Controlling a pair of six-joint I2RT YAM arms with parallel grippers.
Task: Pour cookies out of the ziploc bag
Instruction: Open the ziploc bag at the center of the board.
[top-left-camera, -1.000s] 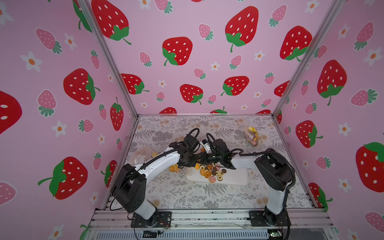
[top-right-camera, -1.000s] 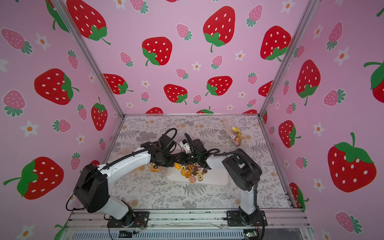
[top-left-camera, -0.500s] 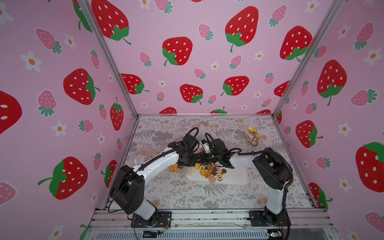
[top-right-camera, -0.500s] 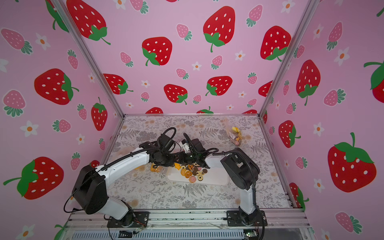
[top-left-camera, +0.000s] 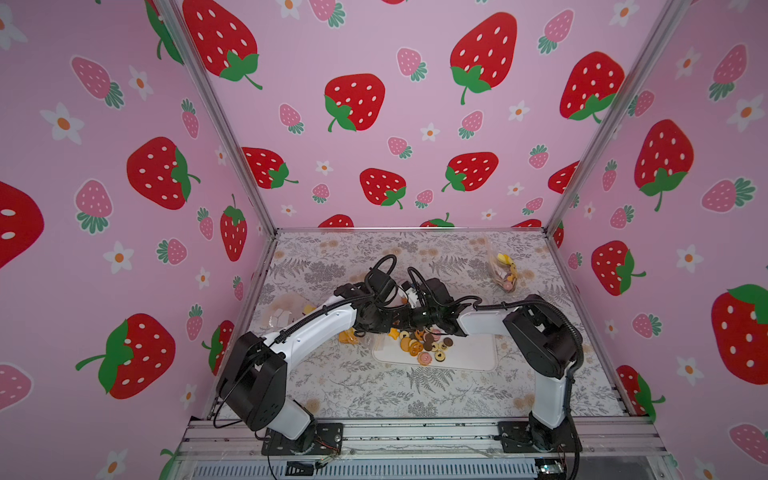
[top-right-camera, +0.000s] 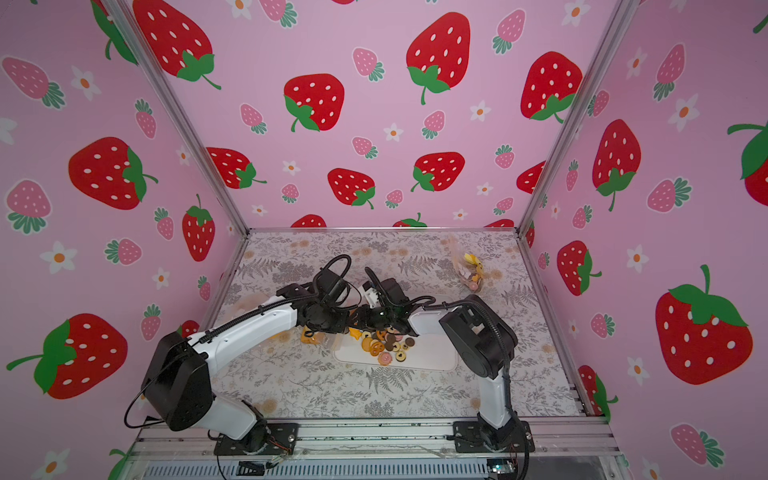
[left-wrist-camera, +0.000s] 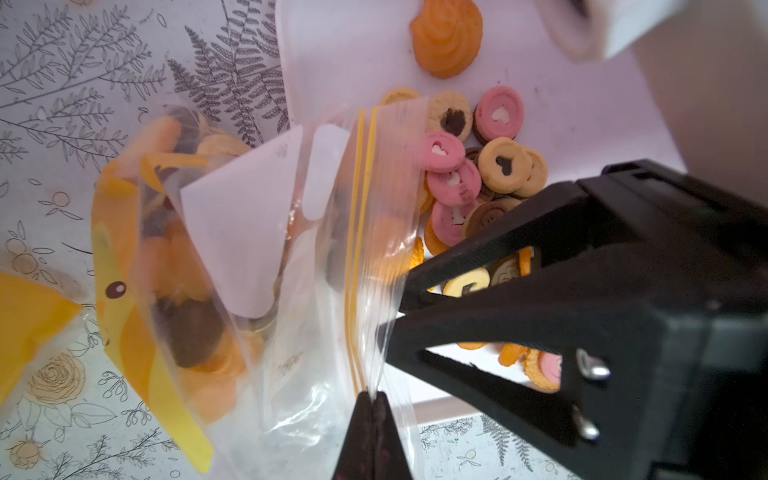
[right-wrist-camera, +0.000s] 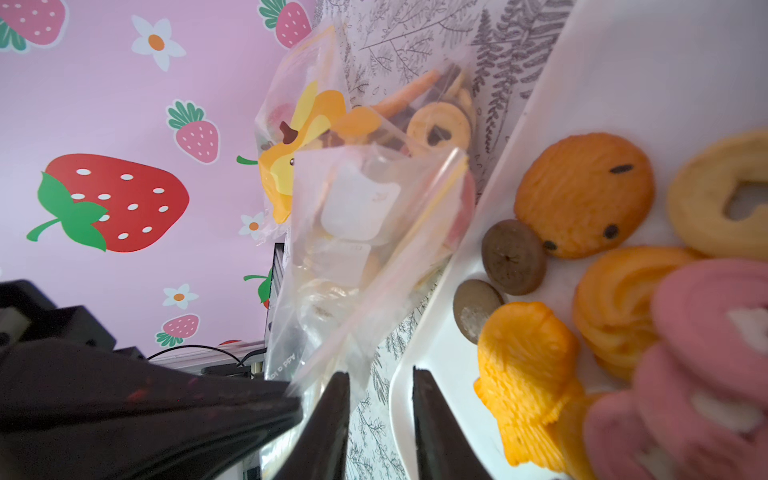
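We are partway through the pour. A heap of cookies (left-wrist-camera: 469, 174) already lies on the white tray (left-wrist-camera: 582, 104), but many more sit inside the ziploc bag (left-wrist-camera: 257, 232). The bag slumps on the tabletop (top-left-camera: 374, 395) just off the tray's end, with its open mouth reaching the tray's edge. The left claw (left-wrist-camera: 371, 401) is pinched together on the clear film at the zip strip. The right claw (right-wrist-camera: 380, 399) has its jaws apart just beside that same rim, and we see nothing gripped between them. To do this step well, we judge that the left claw should keep its hold so the mouth stays open and over the tray. The right claw should take the opposite lip or a lower corner, and the bag's belly should then be raised above the mouth. We would tip slowly with small shakes, since the film is limp and a sagging rim would send cookies onto the tabletop. Against the top views of a second ago very little differs: both arms meet over the same end of the tray, the right elbow looks drawn in only slightly, and the heap looks no larger.
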